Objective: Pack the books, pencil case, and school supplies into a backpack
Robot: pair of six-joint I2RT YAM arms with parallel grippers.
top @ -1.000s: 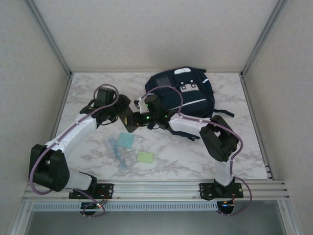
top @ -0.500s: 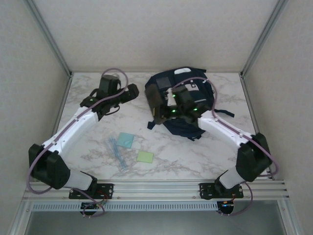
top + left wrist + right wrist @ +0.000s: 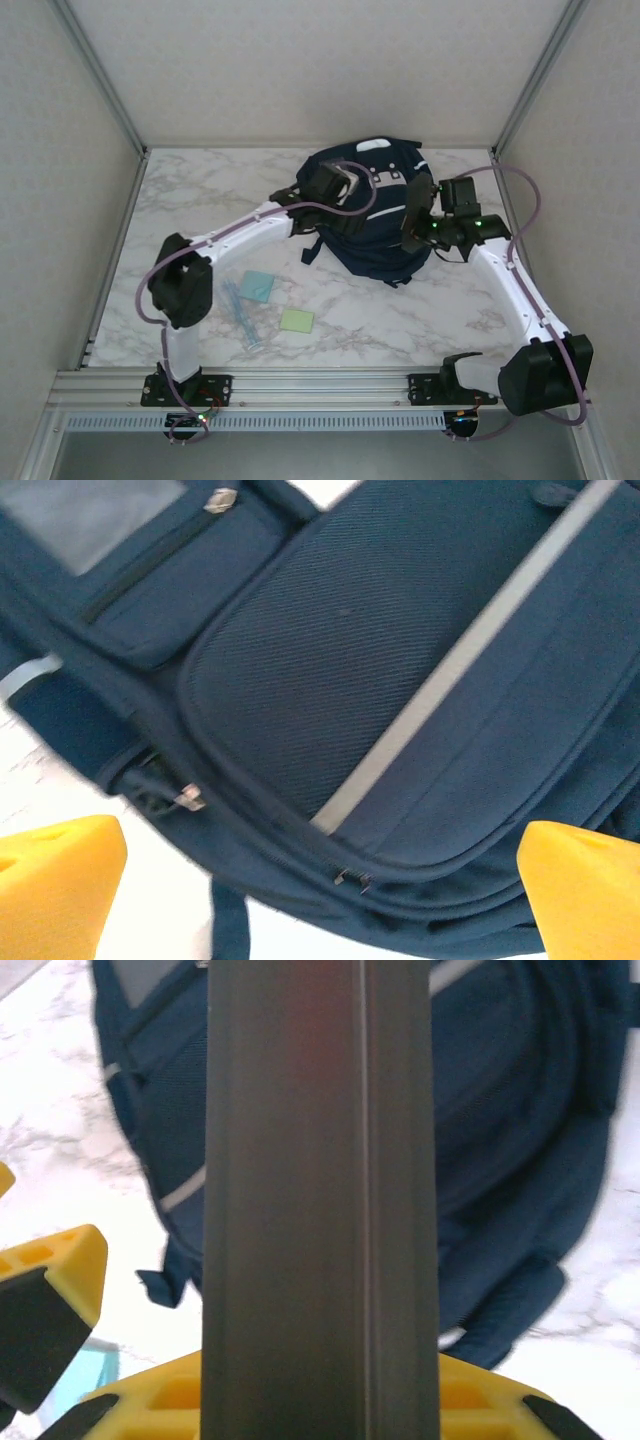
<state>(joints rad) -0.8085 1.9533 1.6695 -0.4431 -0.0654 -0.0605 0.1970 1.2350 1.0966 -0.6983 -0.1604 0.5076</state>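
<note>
Left gripper (image 3: 320,880), spread wide and empty, hovers over the navy backpack (image 3: 372,250). Right gripper (image 3: 420,218) clamps the black pencil case (image 3: 320,1160) above the backpack's right side. Backpack lies on the table (image 3: 190,200), contents hidden.

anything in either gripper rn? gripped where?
Right gripper holds the pencil case, apparently near one end; exact contact is hidden. Left gripper is open, empty, over the backpack.

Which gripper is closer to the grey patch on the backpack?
Left. The left gripper hangs open above the backpack, with the grey patch just ahead of it. The right gripper, shut on the pencil case, is at the opposite edge, farther off.
</note>
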